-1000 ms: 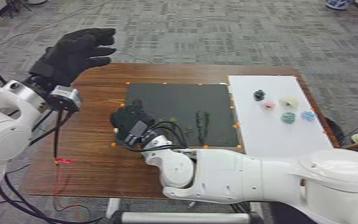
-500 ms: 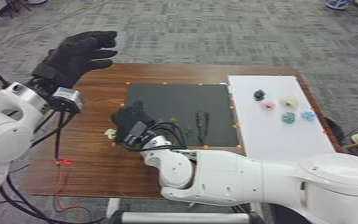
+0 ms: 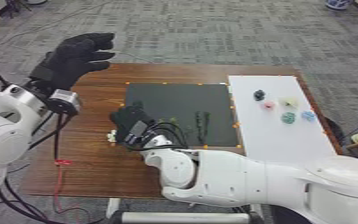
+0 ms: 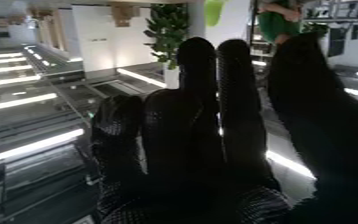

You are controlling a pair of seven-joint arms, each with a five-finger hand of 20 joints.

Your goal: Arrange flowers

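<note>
1. Head view: change is at the right hand (image 3: 129, 119). The pale flower (image 3: 112, 136) was mostly tucked at its edge; now it shows clearly just beside it, near the black mat's (image 3: 180, 95) left edge. Can't tell if it rests on the bench (image 3: 104, 172) or its stem hangs from the hand.
2. Same view: right hand has barely moved. Left hand (image 3: 73, 55) has dipped slightly, is clear of the work, fingers loosely spread, nothing in them.
3. Same view: green stems (image 3: 202, 127) lie on the mat. Dark (image 3: 259, 95), pink (image 3: 269, 105), cream (image 3: 289, 102), teal (image 3: 288, 118) and blue (image 3: 308, 116) blooms sit on the white board (image 3: 269, 137), unchanged.
4. Right wrist view: right fingers (image 4: 234, 90) extended, thumb apart from them. Reads as open, no firm grip visible.
5. Meaning: pale flower looks like the piece in work, probably being placed or picked up. Next needs a sure pinch or clean release; risk is knocking it with the glove.
</note>
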